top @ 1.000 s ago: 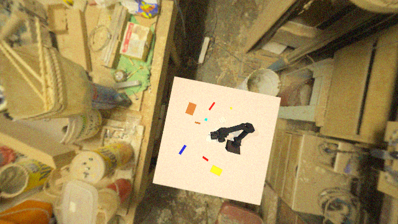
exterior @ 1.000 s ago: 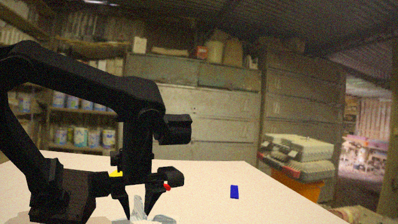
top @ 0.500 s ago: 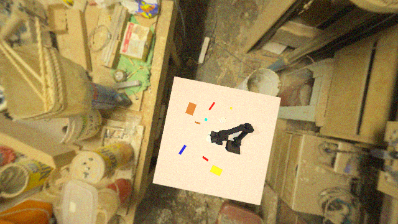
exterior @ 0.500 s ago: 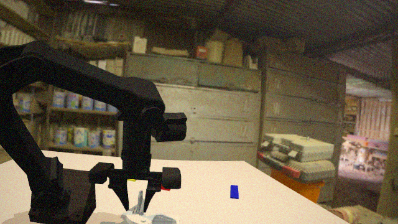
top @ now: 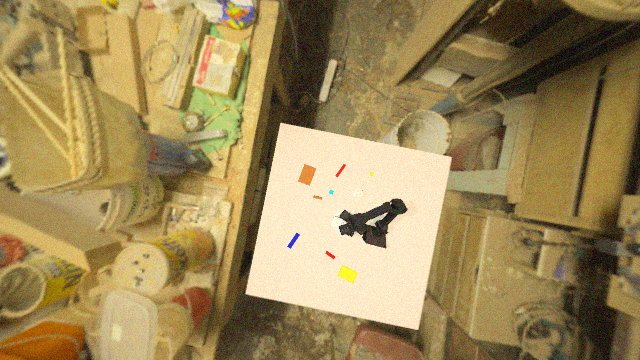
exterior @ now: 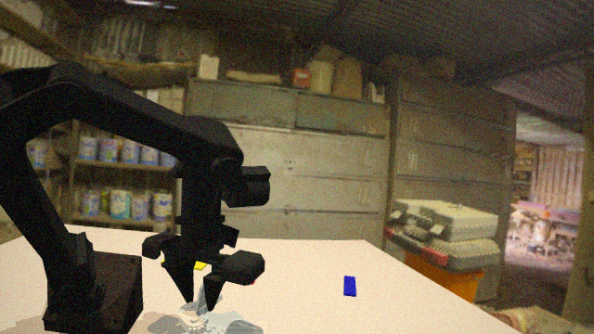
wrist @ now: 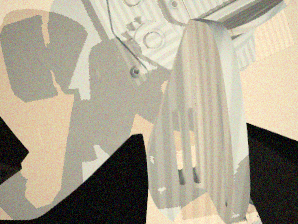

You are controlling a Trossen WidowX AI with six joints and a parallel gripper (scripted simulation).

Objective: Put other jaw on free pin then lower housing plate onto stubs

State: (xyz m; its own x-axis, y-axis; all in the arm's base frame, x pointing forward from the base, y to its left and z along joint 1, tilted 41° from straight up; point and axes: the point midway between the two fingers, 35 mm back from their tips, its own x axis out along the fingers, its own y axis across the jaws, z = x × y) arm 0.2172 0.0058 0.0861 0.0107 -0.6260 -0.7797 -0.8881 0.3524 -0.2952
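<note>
My gripper point(exterior: 200, 304) point(wrist: 186, 137) is shut on a pale grey, tapered, slotted piece that looks like the loose jaw point(wrist: 205, 90); it stands on edge between the fingers. The pale base lies below and beyond, with a small dark-centred pin or hole point(wrist: 134, 71) and a round ring point(wrist: 153, 39). The held jaw's far end overlaps the base in the wrist view; contact cannot be told. A long curved piece point(wrist: 255, 17), perhaps the other jaw, shows at the top right. Gear teeth point(exterior: 195, 326) show below the fingers. A small whitish part point(top: 358, 192), perhaps the housing plate, lies apart.
Flat coloured pieces lie around: orange point(top: 307, 174), blue point(top: 293, 240) point(exterior: 350, 286), yellow point(top: 348, 274), red point(top: 340, 170) and a small cyan one point(top: 331, 192). The arm's shadow falls across the parts in the wrist view.
</note>
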